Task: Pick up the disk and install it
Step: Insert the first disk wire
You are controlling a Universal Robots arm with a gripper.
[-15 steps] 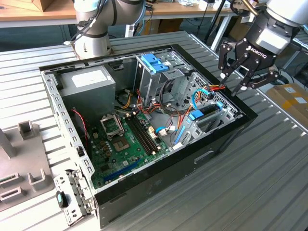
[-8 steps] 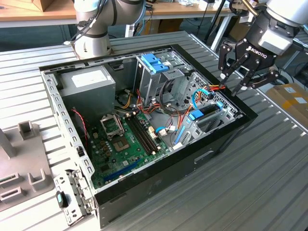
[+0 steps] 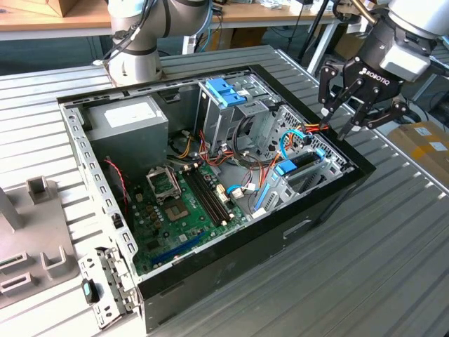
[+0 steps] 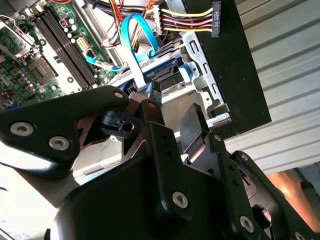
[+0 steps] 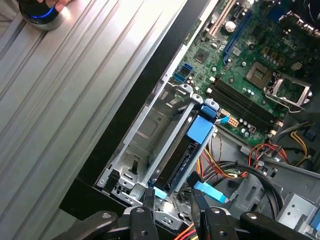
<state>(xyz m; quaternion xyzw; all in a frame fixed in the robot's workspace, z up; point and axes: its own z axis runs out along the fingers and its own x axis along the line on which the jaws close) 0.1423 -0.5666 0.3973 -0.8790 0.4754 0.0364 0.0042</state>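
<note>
Gripper (image 3: 344, 116) hangs over the case (image 3: 210, 281) corner, jaws part open, holding nothing. First wrist view catches the disk (image 5: 192, 150) edge-on in its bay beside the motherboard (image 5: 250, 65). Ribbed metal worktop (image 3: 393, 267) underneath.

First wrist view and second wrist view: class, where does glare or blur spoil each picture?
First wrist view: glare whitens the ribbed grey metal table. Second wrist view: the black end effector looms close and soft-focused, while the green circuit board behind is sharper.
</note>
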